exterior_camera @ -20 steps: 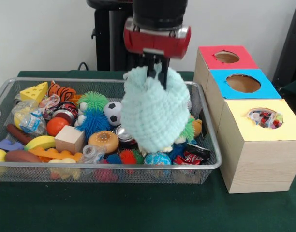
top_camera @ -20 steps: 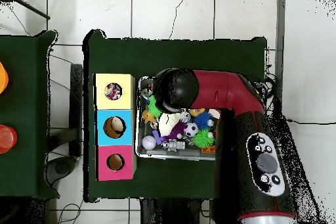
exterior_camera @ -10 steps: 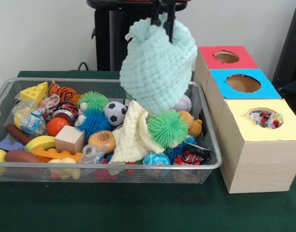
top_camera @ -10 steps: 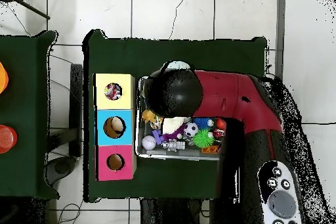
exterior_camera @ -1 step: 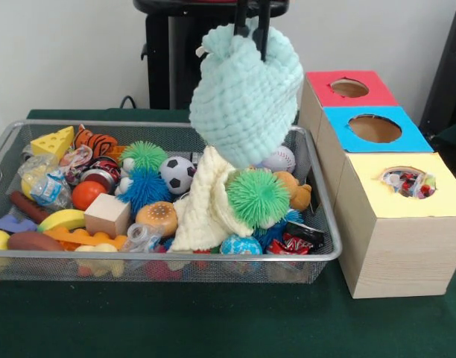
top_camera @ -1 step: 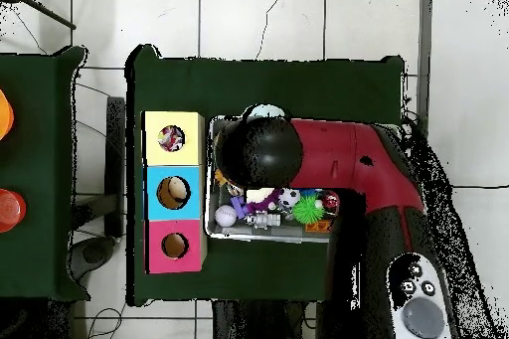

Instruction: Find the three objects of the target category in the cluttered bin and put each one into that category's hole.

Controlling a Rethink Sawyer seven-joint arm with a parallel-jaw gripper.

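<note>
A mint-green knitted cloth (exterior_camera @ -1 step: 247, 93) hangs above the right half of the wire bin (exterior_camera @ -1 step: 12, 134). My gripper (exterior_camera @ -1 step: 252, 41) is shut on its top, and only the dark fingers (exterior_camera @ -1 step: 264, 30) show below the picture's top edge. To the right stand three boxes in a row, with a red-topped hole (exterior_camera @ -1 step: 349, 88), a blue-topped hole (exterior_camera @ -1 step: 374, 128) and a yellow-topped hole (exterior_camera @ -1 step: 408, 181) that holds shiny wrappers. In the overhead view the arm (top_camera @ -1 step: 328, 151) hides the gripper and most of the bin, and a bit of the cloth (top_camera @ -1 step: 263, 112) peeks past it.
The bin holds a cream cloth (exterior_camera @ -1 step: 206, 201), a green spiky ball (exterior_camera @ -1 step: 258, 198), a soccer ball (exterior_camera @ -1 step: 173, 173), a baseball (exterior_camera @ -1 step: 280, 159), a wooden block (exterior_camera @ -1 step: 106, 215), a cheese wedge (exterior_camera @ -1 step: 54, 142), a toy burger (exterior_camera @ -1 step: 159, 218) and more clutter. The boxes (top_camera @ -1 step: 173, 192) line the bin's side.
The gripper has risen out of the bin with the mint cloth, baring the cream cloth and green spiky ball beneath. In the last half second the cloth drifted slightly right.
</note>
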